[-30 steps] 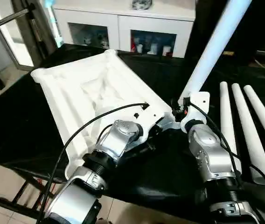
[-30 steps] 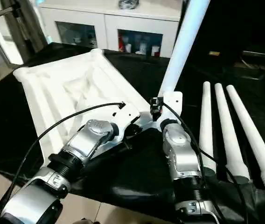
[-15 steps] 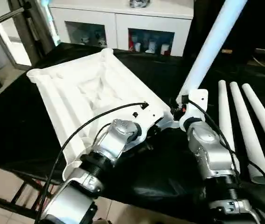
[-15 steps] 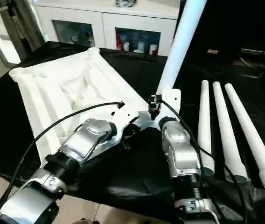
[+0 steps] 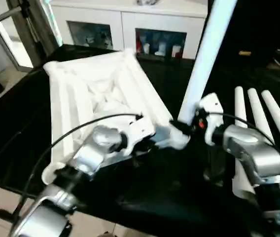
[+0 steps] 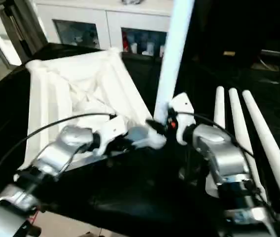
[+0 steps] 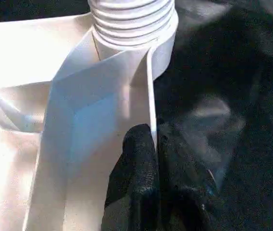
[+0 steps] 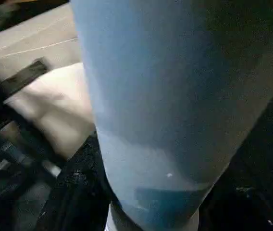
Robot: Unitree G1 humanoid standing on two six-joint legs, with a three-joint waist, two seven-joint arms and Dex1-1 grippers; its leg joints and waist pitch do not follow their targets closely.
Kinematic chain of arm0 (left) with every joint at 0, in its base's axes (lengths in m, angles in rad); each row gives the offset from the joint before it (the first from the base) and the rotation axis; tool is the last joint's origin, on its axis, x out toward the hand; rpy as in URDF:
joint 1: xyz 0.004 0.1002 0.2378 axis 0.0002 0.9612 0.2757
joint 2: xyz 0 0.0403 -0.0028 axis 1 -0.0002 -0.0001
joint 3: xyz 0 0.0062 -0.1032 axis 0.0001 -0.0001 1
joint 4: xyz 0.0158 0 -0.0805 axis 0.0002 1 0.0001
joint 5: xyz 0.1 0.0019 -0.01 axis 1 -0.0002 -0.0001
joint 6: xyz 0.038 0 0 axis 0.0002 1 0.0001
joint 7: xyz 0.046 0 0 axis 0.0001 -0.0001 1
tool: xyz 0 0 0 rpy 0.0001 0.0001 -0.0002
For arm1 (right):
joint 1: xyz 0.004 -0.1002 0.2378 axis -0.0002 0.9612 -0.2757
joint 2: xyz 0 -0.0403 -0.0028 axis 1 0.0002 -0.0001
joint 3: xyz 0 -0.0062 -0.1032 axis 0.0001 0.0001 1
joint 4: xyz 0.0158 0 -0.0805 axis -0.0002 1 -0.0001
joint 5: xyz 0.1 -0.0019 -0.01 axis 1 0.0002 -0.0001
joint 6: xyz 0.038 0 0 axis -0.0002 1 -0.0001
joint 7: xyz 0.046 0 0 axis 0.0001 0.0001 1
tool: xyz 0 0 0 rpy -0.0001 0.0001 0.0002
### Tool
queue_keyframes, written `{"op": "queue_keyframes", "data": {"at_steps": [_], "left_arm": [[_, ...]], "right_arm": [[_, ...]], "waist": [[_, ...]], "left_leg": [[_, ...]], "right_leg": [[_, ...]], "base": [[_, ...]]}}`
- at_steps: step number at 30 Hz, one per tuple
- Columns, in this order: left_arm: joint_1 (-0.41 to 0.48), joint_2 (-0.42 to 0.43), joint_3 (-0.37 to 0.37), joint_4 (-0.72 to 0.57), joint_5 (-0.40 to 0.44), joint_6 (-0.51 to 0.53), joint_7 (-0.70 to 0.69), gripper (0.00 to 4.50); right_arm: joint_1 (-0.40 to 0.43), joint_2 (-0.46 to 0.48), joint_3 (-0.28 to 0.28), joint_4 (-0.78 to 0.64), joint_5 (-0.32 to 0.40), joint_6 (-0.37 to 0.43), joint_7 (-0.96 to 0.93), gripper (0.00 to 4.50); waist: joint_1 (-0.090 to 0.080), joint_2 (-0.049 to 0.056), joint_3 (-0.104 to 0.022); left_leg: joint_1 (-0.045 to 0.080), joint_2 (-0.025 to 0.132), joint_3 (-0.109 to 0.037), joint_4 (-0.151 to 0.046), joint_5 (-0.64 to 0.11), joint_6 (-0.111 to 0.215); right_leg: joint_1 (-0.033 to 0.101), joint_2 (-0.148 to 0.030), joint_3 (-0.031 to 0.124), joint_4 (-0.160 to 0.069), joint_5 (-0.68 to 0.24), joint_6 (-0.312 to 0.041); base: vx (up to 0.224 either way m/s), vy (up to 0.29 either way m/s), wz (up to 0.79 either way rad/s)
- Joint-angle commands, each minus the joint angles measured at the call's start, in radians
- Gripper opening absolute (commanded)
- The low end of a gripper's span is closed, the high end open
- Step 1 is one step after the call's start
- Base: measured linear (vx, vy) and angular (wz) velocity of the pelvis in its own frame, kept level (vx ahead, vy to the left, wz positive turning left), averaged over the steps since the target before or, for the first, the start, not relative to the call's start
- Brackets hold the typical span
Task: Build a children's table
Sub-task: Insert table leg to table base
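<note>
White tapered plastic leg (image 5: 206, 54) stands upright in the near-right corner socket (image 7: 131, 24), right end effector (image 5: 192, 123) grasping it; left end effector (image 7: 148, 159) clenched on the white ribbed top's rim (image 7: 146, 91).

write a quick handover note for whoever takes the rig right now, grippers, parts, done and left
Left gripper: shut on the thin rim of the table top, right by the near corner socket.
Right gripper: closed around the upright leg just above that corner.
Table top lies underside up on the black cloth.
Three spare legs lie side by side on the cloth to the robot's right.
Done: one leg stands in the near corner; its threaded end shows at the socket. Whether it is fully seated cannot be told.
Left: finish seating this leg, fit the other three, turn the table upright.
</note>
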Motion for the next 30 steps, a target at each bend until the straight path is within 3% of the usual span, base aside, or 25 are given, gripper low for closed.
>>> {"op": "queue_keyframes", "data": {"at_steps": [1, 6, 8, 15, 20, 23, 24, 26, 30], "left_arm": [[-0.006, 0.005, -0.023, -0.061, -0.032, -0.055, -0.092, 0.00], [-0.020, 0.025, -0.010, -0.022, -0.027, -0.087, -0.098, 0.00], [-0.023, 0.028, -0.007, -0.021, -0.032, -0.088, -0.103, 0.00], [-0.025, 0.025, -0.010, -0.021, -0.043, -0.078, -0.114, 0.00], [-0.040, -0.012, 0.005, -0.003, -0.042, -0.025, -0.070, 0.00], [-0.066, -0.058, 0.011, 0.021, -0.018, 0.046, 0.010, 0.00], [-0.076, -0.076, 0.011, 0.030, -0.006, 0.074, 0.043, 0.00], [-0.096, -0.117, 0.019, 0.047, 0.011, 0.126, 0.114, 0.00], [-0.128, -0.213, 0.035, 0.085, 0.029, 0.215, 0.245, 0.00]], "right_arm": [[0.087, -0.028, 0.111, 0.109, -0.042, 0.076, 0.062, 1.89], [0.098, -0.058, 0.140, 0.087, -0.035, 0.061, 0.122, 1.89], [0.110, -0.059, 0.148, 0.073, -0.032, 0.061, 0.136, 1.89], [0.132, -0.041, 0.152, 0.067, -0.024, 0.062, 0.132, 1.89], [0.133, 0.023, 0.107, 0.097, -0.048, 0.060, -0.008, 1.89], [0.126, 0.098, 0.058, 0.120, -0.073, 0.089, -0.167, 1.89], [0.126, 0.122, 0.047, 0.120, -0.080, 0.106, -0.215, 1.89], [0.126, 0.172, 0.027, 0.113, -0.092, 0.133, -0.304, 1.89], [0.112, 0.284, -0.021, 0.122, -0.104, 0.167, -0.483, 1.89]], "waist": [[0.007, -0.006, -0.056], [0.018, -0.006, -0.047], [0.020, -0.006, -0.046], [0.023, -0.004, -0.054], [0.023, -0.005, -0.050], [0.013, -0.004, -0.042], [0.009, -0.010, -0.038], [-0.002, -0.008, -0.031], [-0.012, -0.012, -0.030]], "left_leg": [[-0.007, 0.069, -0.021, -0.043, -0.034, 0.128], [0.005, 0.070, -0.019, -0.051, -0.141, 0.069], [0.007, 0.071, -0.019, -0.053, -0.148, 0.058], [-0.003, 0.067, -0.021, -0.045, -0.079, 0.076], [0.000, 0.067, -0.020, -0.049, -0.107, 0.065], [0.005, 0.063, -0.022, -0.061, -0.194, 0.024], [0.011, 0.063, -0.025, -0.067, -0.240, 0.009], [0.026, 0.059, -0.030, -0.070, -0.321, -0.013], [0.025, 0.055, -0.036, -0.073, -0.352, -0.016]], "right_leg": [[0.057, -0.107, 0.063, -0.040, -0.002, -0.222], [0.048, -0.108, 0.067, -0.062, -0.220, -0.185], [0.046, -0.108, 0.069, -0.064, -0.251, -0.171], [0.053, -0.107, 0.067, -0.048, -0.132, -0.188], [0.050, -0.107, 0.066, -0.057, -0.191, -0.177], [0.044, -0.106, 0.064, -0.074, -0.341, -0.143], [0.045, -0.107, 0.062, -0.085, -0.419, -0.117], [0.034, -0.108, 0.061, -0.102, -0.552, -0.077], [0.033, -0.108, 0.056, -0.114, -0.600, -0.038]], "base": [[0.000, 0.000, 0.00], [0.000, 0.000, 0.00], [0.000, 0.000, 0.00], [0.000, 0.000, 0.00], [0.000, 0.000, 0.00], [0.000, 0.000, 0.00], [0.000, 0.000, 0.00], [0.000, 0.000, 0.00], [0.000, 0.000, 0.00]]}}
